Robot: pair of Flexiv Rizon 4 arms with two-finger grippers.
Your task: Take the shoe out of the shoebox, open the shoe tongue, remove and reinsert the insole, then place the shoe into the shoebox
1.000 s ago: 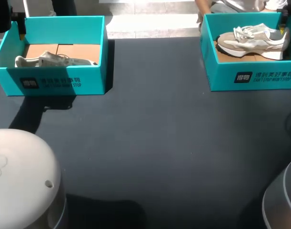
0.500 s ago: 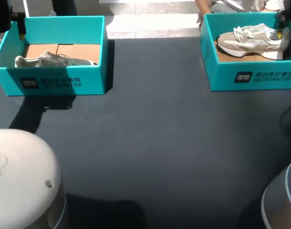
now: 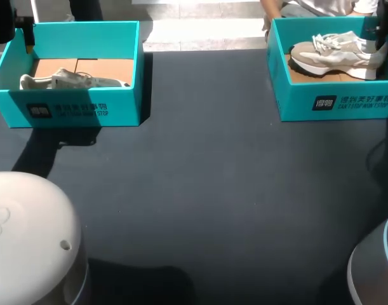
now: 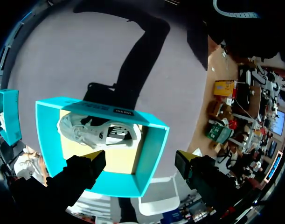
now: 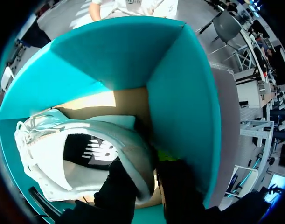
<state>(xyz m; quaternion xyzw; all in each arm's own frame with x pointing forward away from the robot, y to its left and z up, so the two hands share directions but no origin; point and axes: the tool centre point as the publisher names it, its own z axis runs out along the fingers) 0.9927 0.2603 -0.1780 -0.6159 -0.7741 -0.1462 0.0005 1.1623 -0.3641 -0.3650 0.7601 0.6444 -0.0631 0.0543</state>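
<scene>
**Right jaws clamped on the shoe's heel, inside the box**

The shoe (image 3: 336, 54) sits in the open turquoise shoebox (image 3: 336, 105) at the far right corner of the surface (image 3: 206, 190). Its toe points toward the left edge and its heel lies close to the box's right wall. It is a pale running sneaker with a beige-grey and white upper, white laces bunched over the tongue and a thick white sole. In the right wrist view its opening shows a dark insole with white print. It rests on the box's brown cardboard floor.

The right jaws grasp the shoe at the heel. One dark finger (image 5: 119, 186) reaches down inside the collar and the other stands outside it against the back of the heel, so the padded heel wall is pinched between them. A sliver of yellow tip shows just behind the heel.

A second shoebox (image 3: 79, 111) of the same turquoise stands at the far left corner. It holds a second shoe (image 3: 70, 80), also pale, lying low along the box's near wall. The left jaws hang above that box, spread wide and released, touching nothing.
</scene>
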